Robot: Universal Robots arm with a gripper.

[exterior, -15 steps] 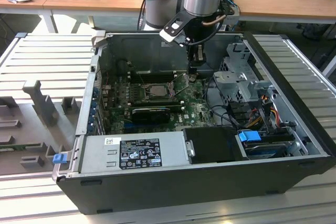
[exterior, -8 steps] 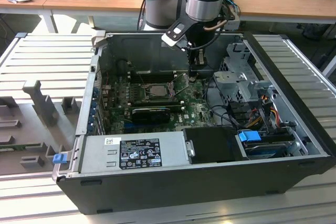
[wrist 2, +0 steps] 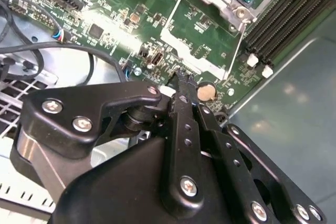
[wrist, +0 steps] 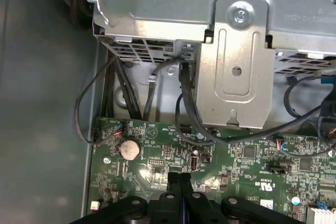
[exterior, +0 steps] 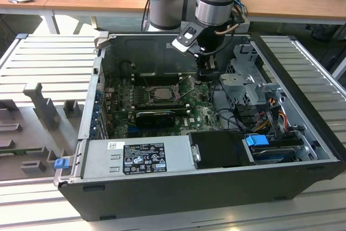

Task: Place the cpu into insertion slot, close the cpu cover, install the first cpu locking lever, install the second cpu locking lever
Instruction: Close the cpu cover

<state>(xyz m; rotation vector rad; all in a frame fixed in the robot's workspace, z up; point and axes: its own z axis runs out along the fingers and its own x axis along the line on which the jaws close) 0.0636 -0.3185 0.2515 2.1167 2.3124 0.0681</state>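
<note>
Hanging close over the green board [wrist: 236, 158], the gripper [wrist: 179, 177] has its jaws pressed together with nothing pinched between them; both wrist views show that pretty clearly. The round coin battery [wrist: 129, 149] sits just off to one side of the fingertips, and a grey metal drive cage [wrist: 236, 51] with black cables [wrist: 84, 103] is out ahead of them. The cpu [exterior: 162, 91], silvery top up, sits in the insertion slot [exterior: 178, 96], well apart from the jaws across the board. In the second wrist view the cpu cover [wrist 2: 227, 3] looks to be standing open beside the chip, and a thin wire locking lever [wrist 2: 239, 45] runs from the socket corner toward the jaws. Can't tell if it's latched.
</note>
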